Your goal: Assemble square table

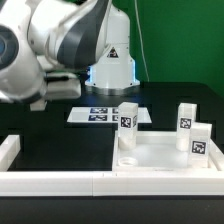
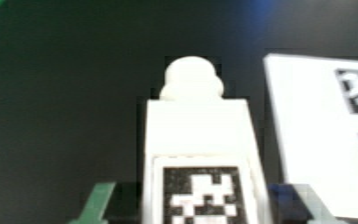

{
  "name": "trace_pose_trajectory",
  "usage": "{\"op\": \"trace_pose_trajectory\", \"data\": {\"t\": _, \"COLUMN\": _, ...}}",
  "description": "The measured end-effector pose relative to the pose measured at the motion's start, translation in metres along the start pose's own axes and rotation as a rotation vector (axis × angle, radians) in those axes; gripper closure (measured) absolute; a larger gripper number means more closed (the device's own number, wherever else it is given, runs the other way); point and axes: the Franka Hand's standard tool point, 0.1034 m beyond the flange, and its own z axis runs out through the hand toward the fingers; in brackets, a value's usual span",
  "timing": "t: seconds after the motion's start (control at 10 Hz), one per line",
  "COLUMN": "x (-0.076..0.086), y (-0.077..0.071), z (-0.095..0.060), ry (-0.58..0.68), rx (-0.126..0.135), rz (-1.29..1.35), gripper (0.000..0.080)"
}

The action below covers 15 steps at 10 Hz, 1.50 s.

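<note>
Gripper (image 2: 197, 205) part-closed on a white leg (image 2: 201, 140), one finger (image 2: 101, 203) on each side of its tagged face; rounded peg end points away. Marker board (image 2: 336, 110) on black table beside it. Exterior view: panel (image 1: 160, 158) against front rail (image 1: 60, 182), three legs standing in its corners.

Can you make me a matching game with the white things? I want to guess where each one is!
Things:
1. square panel
2. marker board
3. leg seen in the wrist view
4. long rail

Places:
A. between the fingers of the tool
B. along the near edge in the exterior view
C. flat on the dark table, behind the panel
D. three legs stand on it

Pairs: 1-D, 2-C, 3-A, 4-B
</note>
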Motion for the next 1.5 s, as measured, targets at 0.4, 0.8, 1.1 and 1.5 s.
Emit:
{"op": "trace_pose_trajectory", "data": {"t": 0.4, "x": -0.008, "y": -0.005, "z": -0.02, "ry": 0.041, "rx": -0.006, "rz": -0.011, "gripper": 0.0515}}
{"op": "trace_pose_trajectory", "data": {"t": 0.8, "x": 0.003, "y": -0.05, "z": -0.106, "ry": 0.351, "rx": -0.11, "rz": 0.002, "gripper": 0.0515}}
{"op": "trace_pose_trajectory", "data": {"t": 1.1, "x": 0.016, "y": -0.095, "z": -0.166, "ry": 0.542, "rx": -0.108, "rz": 0.156, "gripper": 0.0515}}
{"op": "trace_pose_trajectory", "data": {"t": 1.5, "x": 0.026, "y": -0.092, "z": -0.178, "ry": 0.831, "rx": -0.135, "rz": 0.115, "gripper": 0.0515}}
